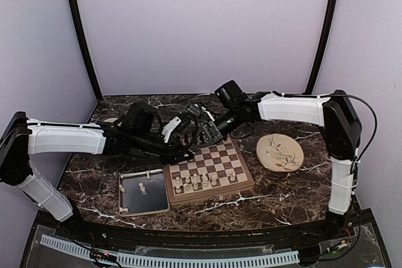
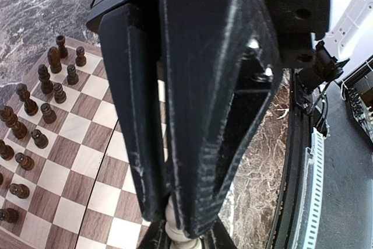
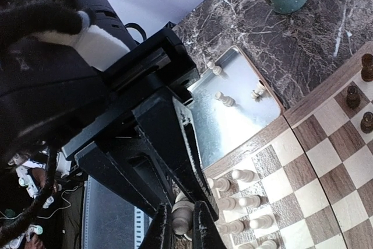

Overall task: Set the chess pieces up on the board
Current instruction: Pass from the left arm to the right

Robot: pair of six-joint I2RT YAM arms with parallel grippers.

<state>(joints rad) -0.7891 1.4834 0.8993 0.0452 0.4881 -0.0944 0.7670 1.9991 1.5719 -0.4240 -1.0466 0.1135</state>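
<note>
Left wrist, claw [image 2: 175, 225] hiding most of cream piece [image 2: 176, 236]

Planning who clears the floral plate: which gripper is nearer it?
Right. The right gripper hangs over the far side of the board, left of the plate; the left gripper meets it from the left.

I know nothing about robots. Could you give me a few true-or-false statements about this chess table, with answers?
1. The left hand pinches a cream-white piece. True.
2. The metal tray lies left of the board. True.
3. The metal tray holds dark brown pieces. False: its loose pieces are cream-white.
4. The right hand is empty. False: the right hand grips the same cream-white piece.
5. The dark brown pieces lie toppled over. False: the dark brown pieces stand upright on the board.
</note>
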